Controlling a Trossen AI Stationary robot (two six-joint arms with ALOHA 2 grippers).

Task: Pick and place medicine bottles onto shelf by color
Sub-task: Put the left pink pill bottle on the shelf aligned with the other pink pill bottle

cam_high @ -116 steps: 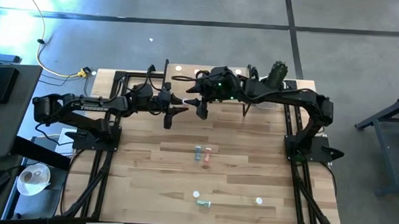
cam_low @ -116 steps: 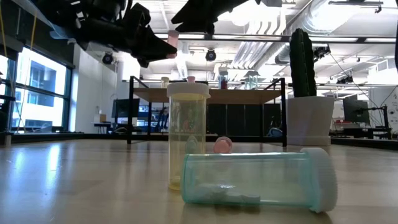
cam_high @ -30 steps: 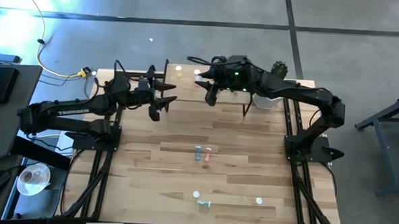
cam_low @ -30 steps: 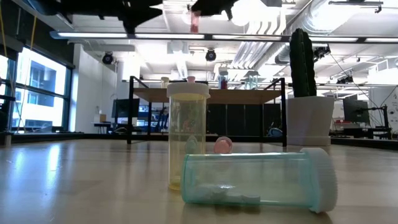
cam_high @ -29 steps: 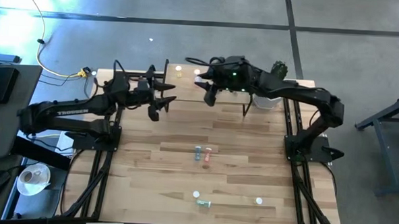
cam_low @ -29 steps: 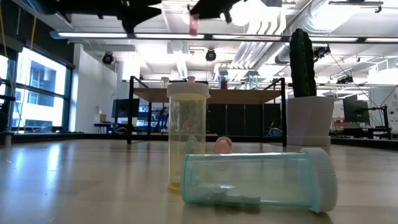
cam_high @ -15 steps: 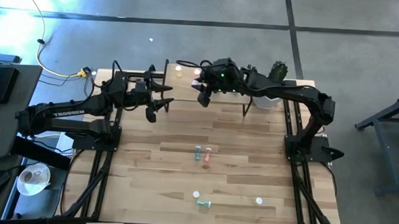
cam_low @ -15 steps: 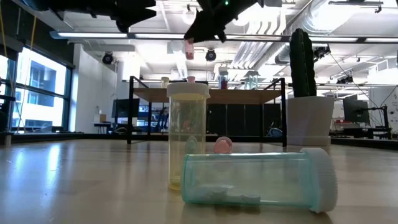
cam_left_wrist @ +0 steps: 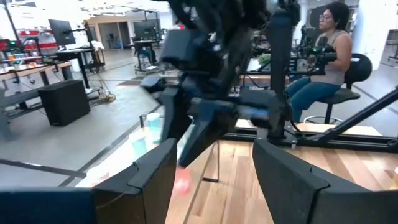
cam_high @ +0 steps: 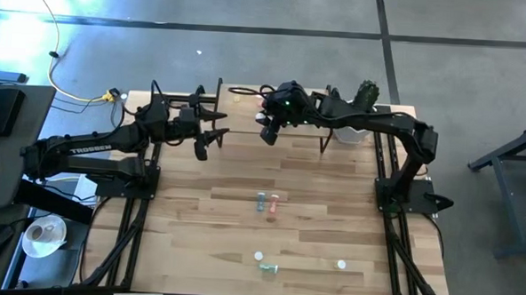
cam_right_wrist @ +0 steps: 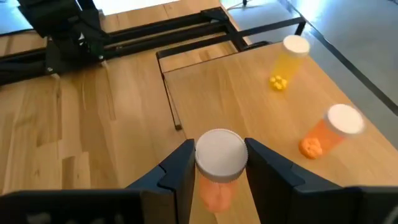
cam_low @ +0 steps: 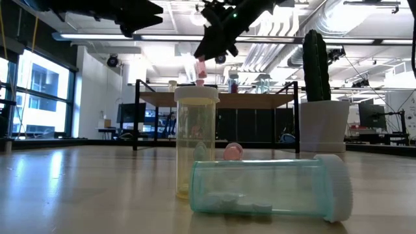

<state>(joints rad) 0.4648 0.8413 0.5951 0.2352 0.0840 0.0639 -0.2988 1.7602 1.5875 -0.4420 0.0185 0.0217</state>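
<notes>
Pink bottle (cam_right_wrist: 217, 163) sits clamped between the right tool's (cam_right_wrist: 219, 168) fingers, above the shelf (cam_right_wrist: 249, 87)

Cool glare blooms at eleven o'clock on the grey concrete floor (cam_high: 38, 0) overhead. Bright ceiling strip lights (cam_low: 273, 40) backlight my arms into silhouettes; the near translucent green bottle (cam_low: 270, 190) looms soft-edged.
</notes>
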